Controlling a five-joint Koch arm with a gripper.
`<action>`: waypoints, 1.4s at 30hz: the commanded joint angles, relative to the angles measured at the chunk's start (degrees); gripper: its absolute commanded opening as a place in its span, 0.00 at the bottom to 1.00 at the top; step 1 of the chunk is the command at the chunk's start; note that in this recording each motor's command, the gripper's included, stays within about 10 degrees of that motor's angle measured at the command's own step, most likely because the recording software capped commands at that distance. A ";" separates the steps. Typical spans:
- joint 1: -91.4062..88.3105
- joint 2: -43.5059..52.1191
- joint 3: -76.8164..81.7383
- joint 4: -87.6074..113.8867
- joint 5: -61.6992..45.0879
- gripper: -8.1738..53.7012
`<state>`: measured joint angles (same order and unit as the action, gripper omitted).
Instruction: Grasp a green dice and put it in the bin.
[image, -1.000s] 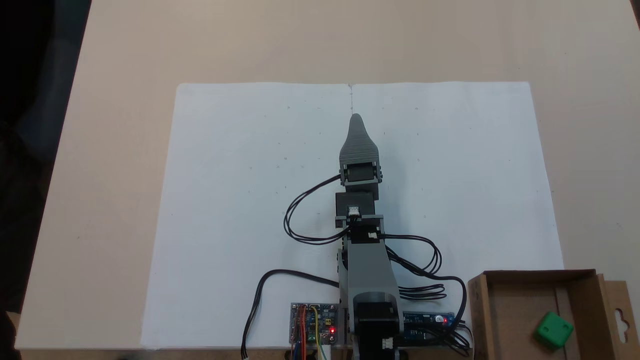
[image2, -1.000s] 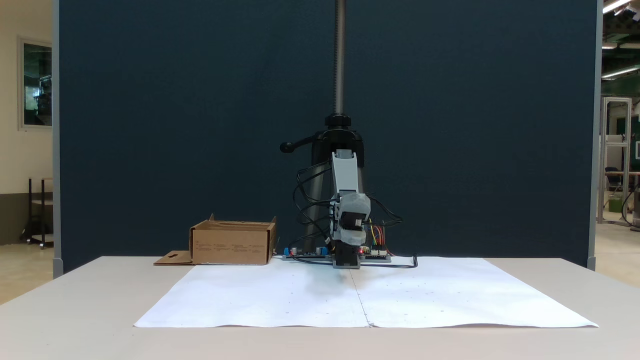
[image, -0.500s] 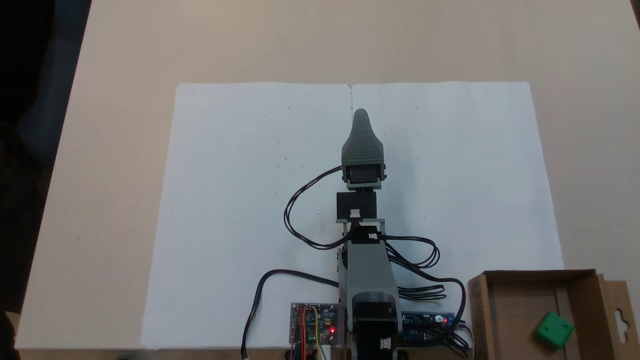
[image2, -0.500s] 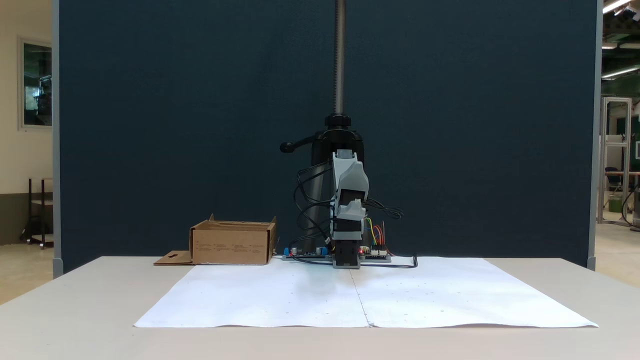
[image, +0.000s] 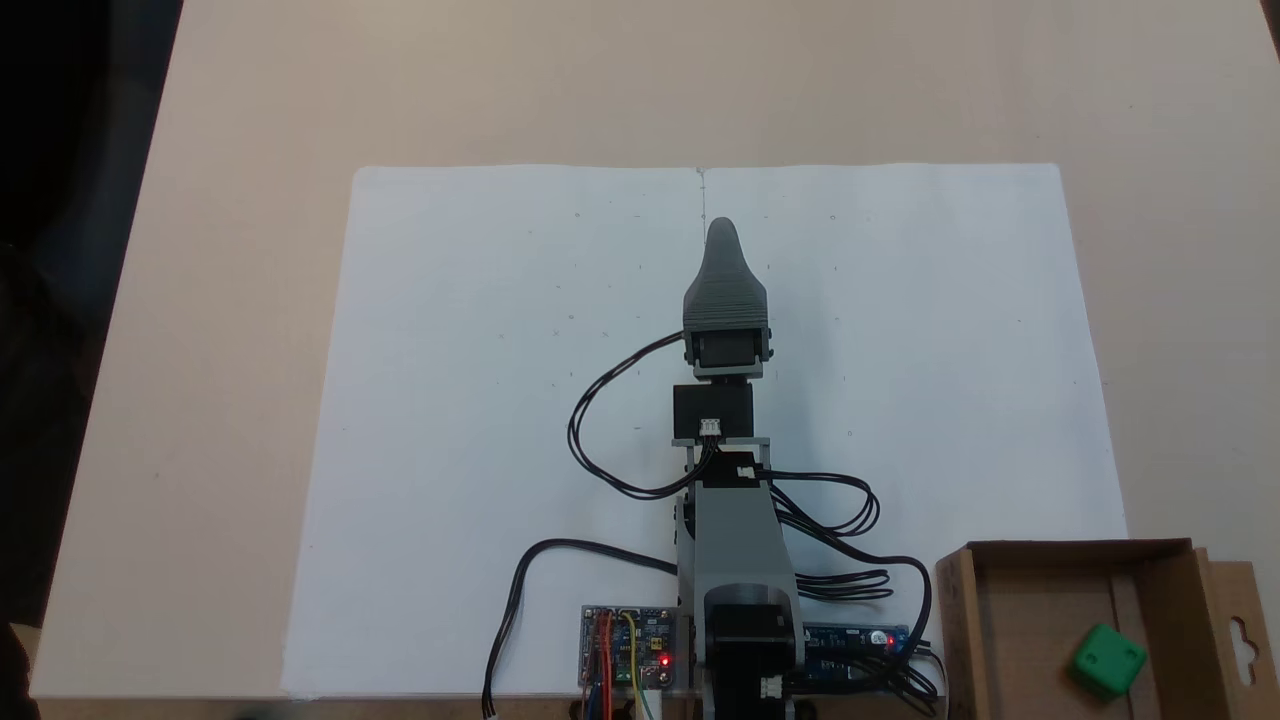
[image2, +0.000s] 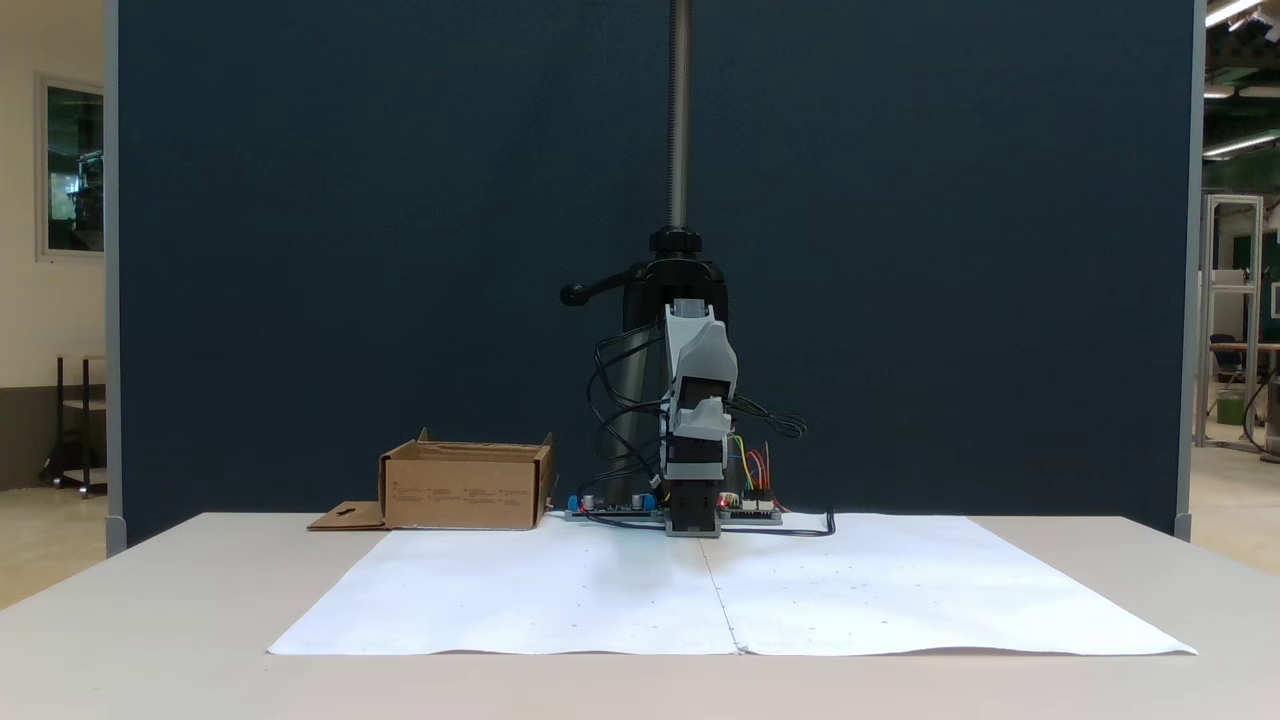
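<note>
Over the white paper (image: 500, 450), our gripper (image: 722, 232) hangs with one jaw hiding the other, so we cannot tell its spread. Well apart, the green dice (image: 1108, 660) lies inside the bin (image: 1010, 640); we judge the job done.

- A big white paper sheet (image: 480, 400) lies flat in the middle of the tan counter (image: 250, 250).
- A dark blue wall panel (image2: 400, 250) stands behind, across the frame.
- A small circuit board (image: 628, 645) with red lights sits at the bottom middle.
</note>
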<state>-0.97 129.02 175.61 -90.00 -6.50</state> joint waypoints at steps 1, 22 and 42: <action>-0.53 6.33 3.69 -4.57 -4.75 0.84; -1.93 6.33 3.69 -4.57 -10.11 0.84; -2.02 6.33 3.78 -4.39 -0.18 0.84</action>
<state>-1.93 129.02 175.61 -90.00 -10.99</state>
